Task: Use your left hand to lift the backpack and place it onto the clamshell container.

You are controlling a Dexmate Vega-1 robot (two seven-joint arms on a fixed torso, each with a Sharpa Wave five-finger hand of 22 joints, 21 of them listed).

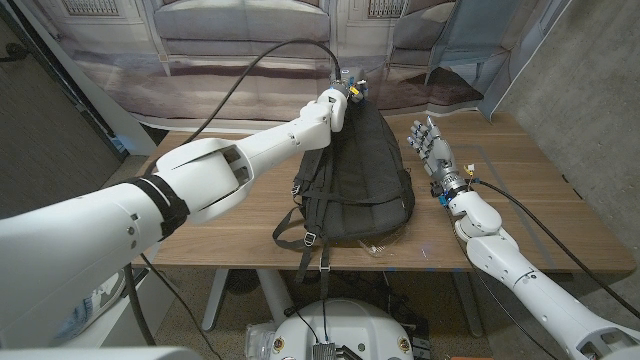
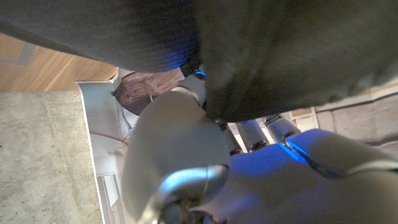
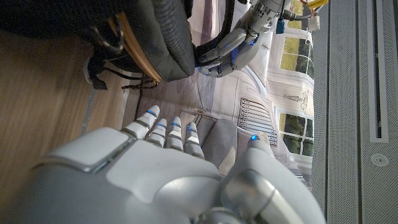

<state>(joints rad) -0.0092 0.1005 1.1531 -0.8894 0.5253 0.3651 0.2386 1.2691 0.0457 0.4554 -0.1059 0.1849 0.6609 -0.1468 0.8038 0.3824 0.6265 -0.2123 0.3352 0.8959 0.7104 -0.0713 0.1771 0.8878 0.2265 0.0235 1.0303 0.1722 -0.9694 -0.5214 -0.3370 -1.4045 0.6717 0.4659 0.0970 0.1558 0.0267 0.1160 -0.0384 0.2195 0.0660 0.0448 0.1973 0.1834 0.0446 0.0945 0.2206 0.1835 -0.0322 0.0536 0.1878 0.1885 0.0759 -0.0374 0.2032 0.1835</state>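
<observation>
- My left robot hand (image 1: 338, 104) grips the top of the black fabric backpack (image 1: 355, 180), at its far end; the right wrist view shows its fingers (image 3: 219, 55) curled around the upper edge of the bag.
- The black fabric backpack stands in the middle of the wooden surface (image 1: 220, 235), its far end raised at my left robot hand and its near end close to the front edge.
- Its shoulder straps (image 1: 305, 215) hang down the side toward my left arm, and one strap dangles over the front edge of the surface.
- A piece of clear plastic (image 1: 378, 248) shows at the near end of the backpack, just under its lower edge. I cannot tell from these views whether it is the clamshell container.
- My right robot hand (image 1: 428, 148) holds nothing, its fingers apart and extended. It is held above the surface just beside the backpack without touching it.
- In the left wrist view, dark fabric of the backpack (image 2: 280, 56) lies directly against my left robot hand (image 2: 186, 155).
</observation>
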